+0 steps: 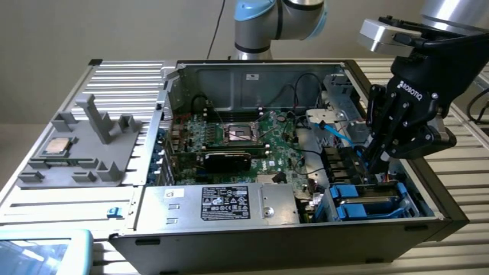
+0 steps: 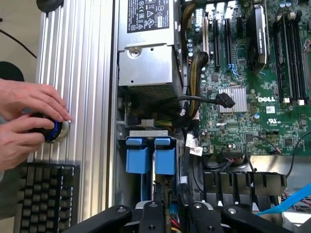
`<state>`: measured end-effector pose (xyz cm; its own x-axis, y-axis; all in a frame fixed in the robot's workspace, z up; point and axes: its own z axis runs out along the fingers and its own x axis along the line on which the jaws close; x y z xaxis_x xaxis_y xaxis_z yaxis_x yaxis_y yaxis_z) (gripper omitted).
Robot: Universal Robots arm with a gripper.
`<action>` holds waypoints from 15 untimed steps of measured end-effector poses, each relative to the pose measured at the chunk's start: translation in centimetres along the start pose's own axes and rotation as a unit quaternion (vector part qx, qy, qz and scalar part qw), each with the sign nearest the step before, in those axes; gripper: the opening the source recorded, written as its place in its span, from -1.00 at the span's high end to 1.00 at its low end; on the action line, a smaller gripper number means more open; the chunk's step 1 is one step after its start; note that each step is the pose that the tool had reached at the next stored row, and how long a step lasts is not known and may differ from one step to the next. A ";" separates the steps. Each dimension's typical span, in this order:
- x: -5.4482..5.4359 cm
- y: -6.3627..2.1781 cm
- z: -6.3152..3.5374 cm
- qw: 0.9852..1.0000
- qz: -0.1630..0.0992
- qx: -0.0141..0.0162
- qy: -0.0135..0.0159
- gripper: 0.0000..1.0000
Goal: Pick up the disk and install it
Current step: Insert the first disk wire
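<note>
My tool [image 1: 374,172] stands lowered into the open computer case [image 1: 267,246], over the drive bay at 4 o'clock from the motherboard [image 1: 252,143] in the exterior view; it is part open. The disk [image 1: 372,199] lies in that bay between its blue carrier rails, just at 6 o'clock of the tool. The power supply [image 1: 221,203] sits at 9 o'clock of the disk.
</note>
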<state>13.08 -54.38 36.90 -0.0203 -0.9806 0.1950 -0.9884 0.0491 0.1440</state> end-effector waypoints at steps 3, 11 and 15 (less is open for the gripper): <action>0.1 -0.01 0.09 1.000 0.000 0.000 -0.003 0.51; 0.6 -0.04 0.21 1.000 -0.003 0.000 -0.018 0.51; 0.8 -0.05 0.26 1.000 -0.004 -0.001 -0.024 0.51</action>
<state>13.07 -55.21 36.79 -0.0203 -0.9889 0.1471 -0.9884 0.0421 0.1462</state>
